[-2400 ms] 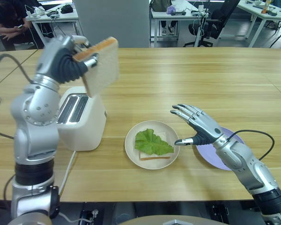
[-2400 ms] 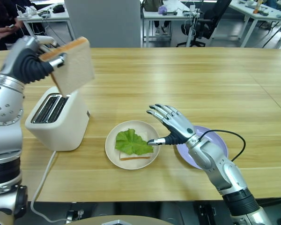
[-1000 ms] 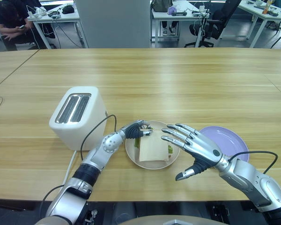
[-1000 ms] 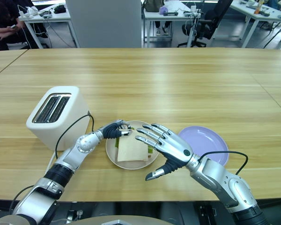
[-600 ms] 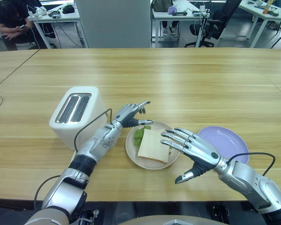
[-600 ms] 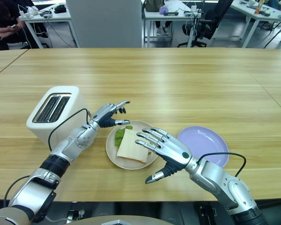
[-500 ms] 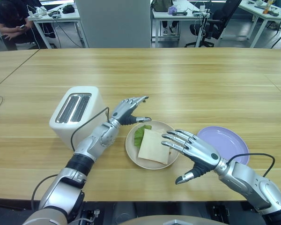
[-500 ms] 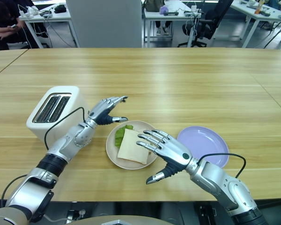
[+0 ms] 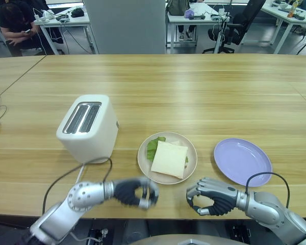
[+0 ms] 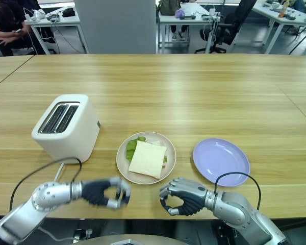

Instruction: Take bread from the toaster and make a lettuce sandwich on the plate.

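Both arms have drawn back from the plate to the near edge of the surface [image 9: 204, 92]. Half a second ago the fingers were spread wide on either side of the food. Now the left robot hand [image 9: 137, 193] and the right robot hand [image 9: 210, 196] are each clenched into a loose fist, holding nothing. The slice that the left one held high above the toaster a couple of seconds back now lies on the plate.

One wide wooden surface carries everything. One white toaster [image 9: 86, 127] stands at the left, upright, its two slots facing up and dark inside. Its cord [image 9: 66, 176] runs forward toward the near edge.

Two round plates sit side by side, near each other but apart. The purple plate [image 9: 242, 161] is at the right, its smooth face showing whole. The beige plate [image 9: 141, 162] is in the middle, just right of the toaster, and holds the sandwich.

On it lies one pale square bread slice [image 9: 169, 158], flat and turned slightly askew. One green lettuce leaf [image 9: 152, 148] sticks out from under its left edge. Another slice lies beneath.

The fists are in the air just in front of the beige plate, one toward each side, neither touching it.
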